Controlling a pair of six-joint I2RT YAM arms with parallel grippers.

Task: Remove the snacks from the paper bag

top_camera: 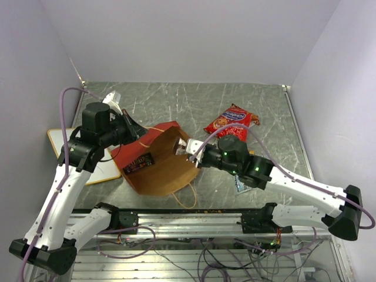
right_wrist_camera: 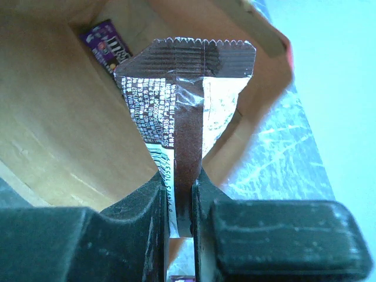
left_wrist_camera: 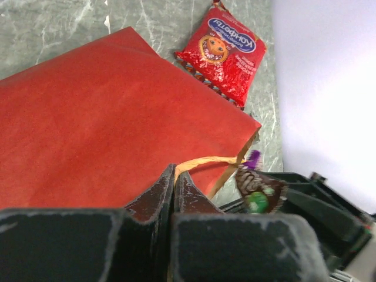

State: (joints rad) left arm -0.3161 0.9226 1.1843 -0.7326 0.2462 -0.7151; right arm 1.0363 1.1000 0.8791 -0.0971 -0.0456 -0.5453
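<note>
Pinched a brown candy packet (right_wrist_camera: pixel 188 94) tight in the right tool (right_wrist_camera: pixel 179 183), right at the open mouth of the paper bag (top_camera: pixel 160 167). Saw a purple packet (right_wrist_camera: pixel 108 44) lying deeper inside the bag. Squeezed the left tool (left_wrist_camera: pixel 174 177) tight on the bag's thin handle (left_wrist_camera: pixel 205 160). Saw the red chip bag (top_camera: pixel 232 121) out on the worktop (top_camera: pixel 194 100), just beyond the bag.

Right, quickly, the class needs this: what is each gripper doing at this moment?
Left gripper: closed, apparently pinching the paper bag by its thin handle.
Right gripper: closed on the brown candy packet.
</note>
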